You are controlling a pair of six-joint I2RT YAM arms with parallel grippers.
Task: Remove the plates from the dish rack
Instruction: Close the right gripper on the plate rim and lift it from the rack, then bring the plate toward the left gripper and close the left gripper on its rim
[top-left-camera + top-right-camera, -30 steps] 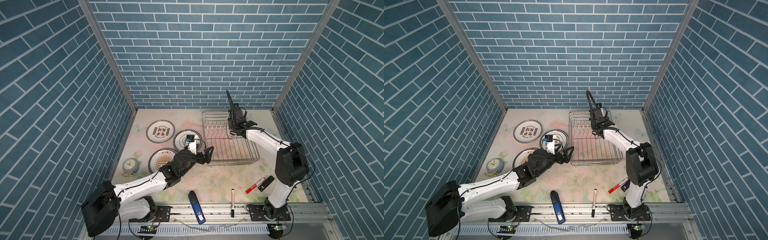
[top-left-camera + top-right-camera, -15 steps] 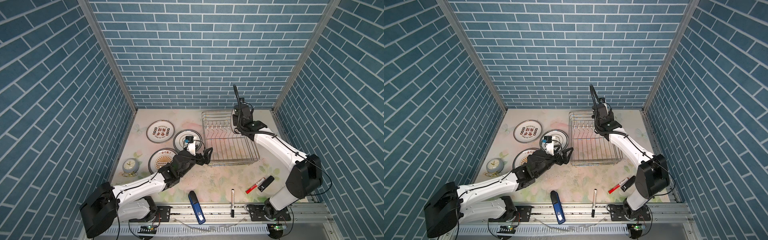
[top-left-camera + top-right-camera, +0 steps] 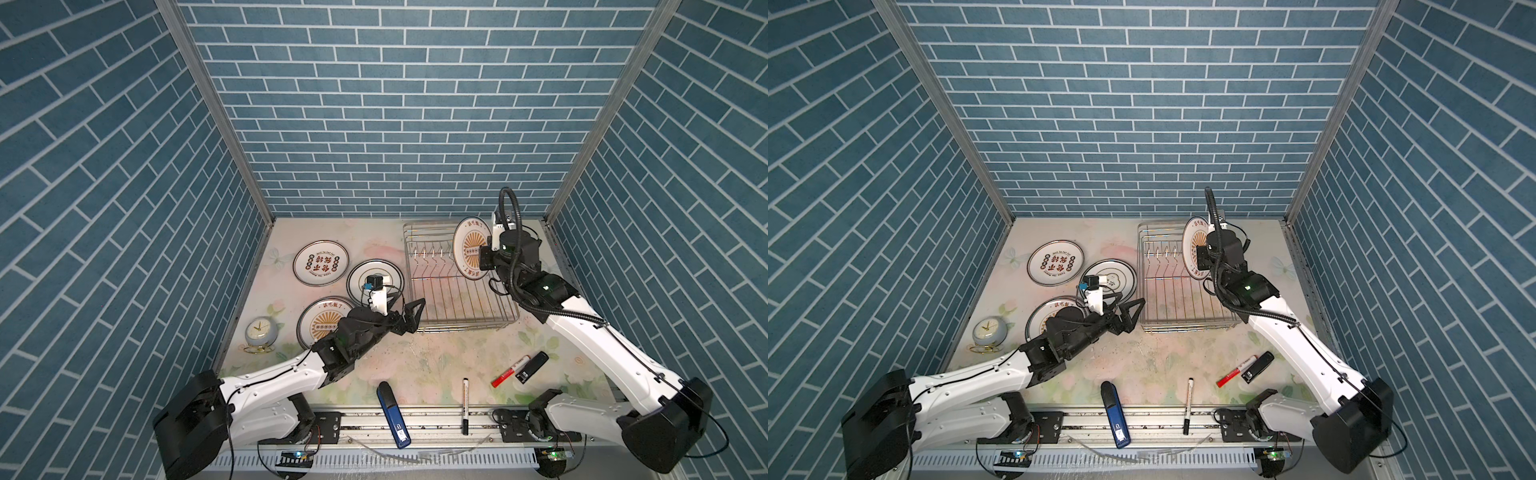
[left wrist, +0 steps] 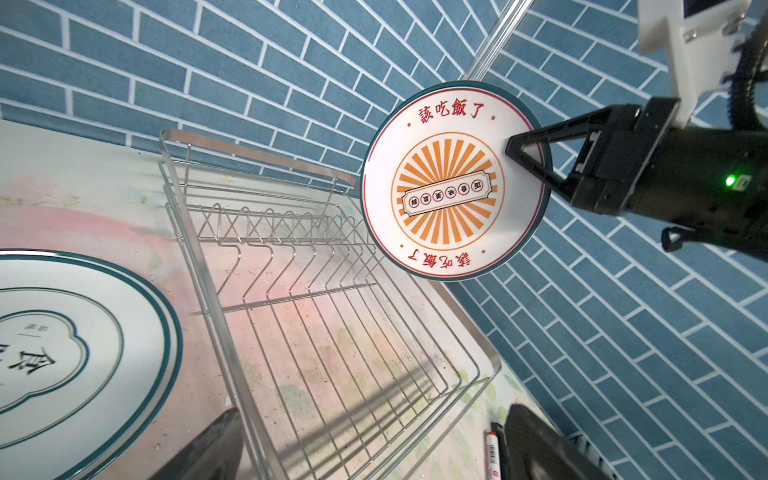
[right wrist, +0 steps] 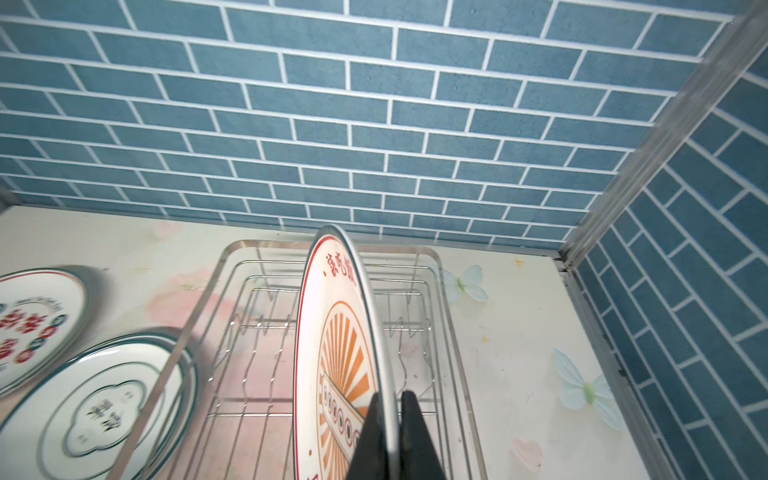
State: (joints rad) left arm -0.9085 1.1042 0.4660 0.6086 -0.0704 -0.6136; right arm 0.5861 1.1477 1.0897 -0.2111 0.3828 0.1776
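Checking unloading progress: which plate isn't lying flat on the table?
The sunburst plate clamped upright in the right gripper above the dish rack; the other three lie flat beside the rack.

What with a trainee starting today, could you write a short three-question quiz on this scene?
1. True or false: plates stand between the prongs of the rectangular silver wire dish rack.
2. Which thing does the right gripper grip? A) red marker B) round white orange-sunburst plate C) small white clock
3. How many round white dark-rimmed plates lie flat on the floral tabletop?

Key: 1 false; 2 B; 3 three.
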